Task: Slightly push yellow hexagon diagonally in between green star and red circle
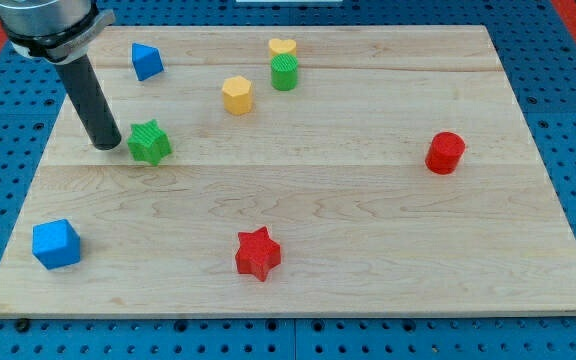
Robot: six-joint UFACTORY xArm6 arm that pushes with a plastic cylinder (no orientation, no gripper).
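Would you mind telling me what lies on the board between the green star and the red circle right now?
Nothing: in the camera view, bare wood runs from the green star to the red circle. The yellow hexagon sits above that line.

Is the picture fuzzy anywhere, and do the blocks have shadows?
In the camera view everything looks sharp; the yellow hexagon, green star and red circle have crisp edges. Light is soft and even, so each block casts only a faint, short shadow on the wooden board, with no strong glare. My tip, just to the view's left of the green star, is clear too.
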